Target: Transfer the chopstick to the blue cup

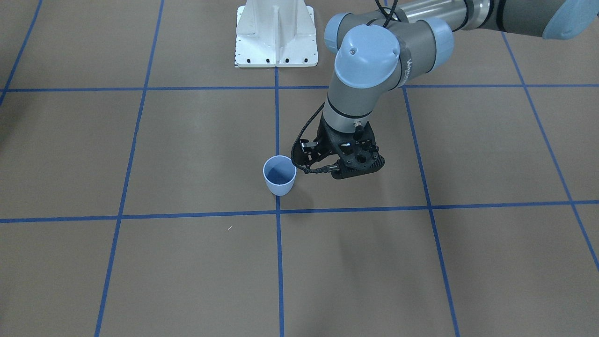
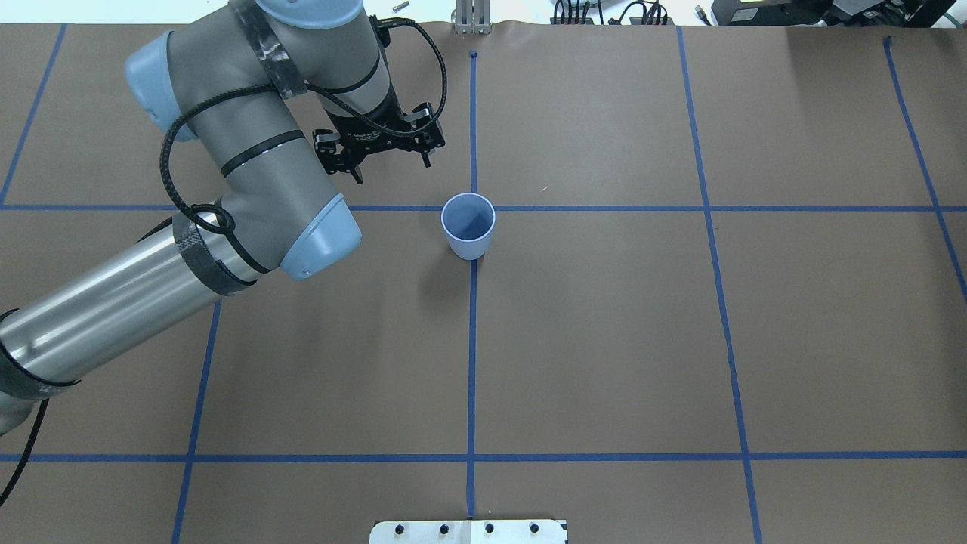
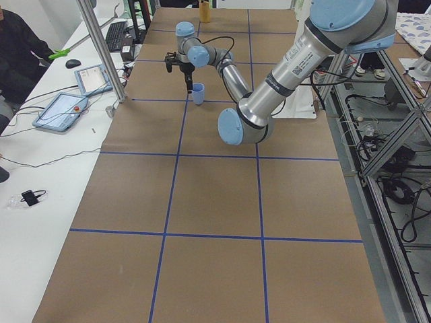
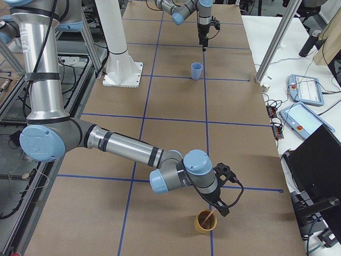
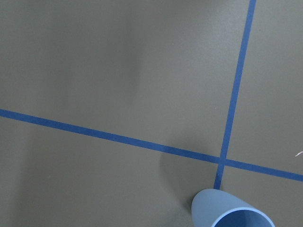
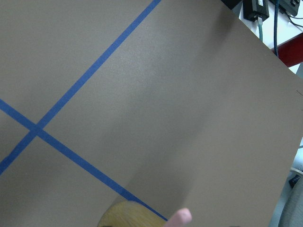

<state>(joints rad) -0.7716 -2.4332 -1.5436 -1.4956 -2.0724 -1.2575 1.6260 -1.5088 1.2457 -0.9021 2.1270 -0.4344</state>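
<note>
The blue cup (image 2: 468, 225) stands upright and empty on the brown table where two blue tape lines cross; it also shows in the front view (image 1: 279, 175) and at the bottom of the left wrist view (image 5: 234, 213). My left gripper (image 2: 393, 168) hangs point-down a little beside the cup, jaws apart and empty. A pale pink chopstick (image 4: 212, 214) leans in a tan cup (image 4: 205, 222) at the table's far end. My right gripper (image 4: 219, 205) is right at that stick's top; it does not grip it. The pink tip (image 6: 180, 217) shows in the right wrist view.
The white robot base (image 1: 276, 35) stands at the table's edge. Operators' tablets (image 4: 303, 88) and cables lie on the white bench beside the table. A metal post (image 4: 272, 48) stands at the table's side. The tan cup sits by a blue tape line.
</note>
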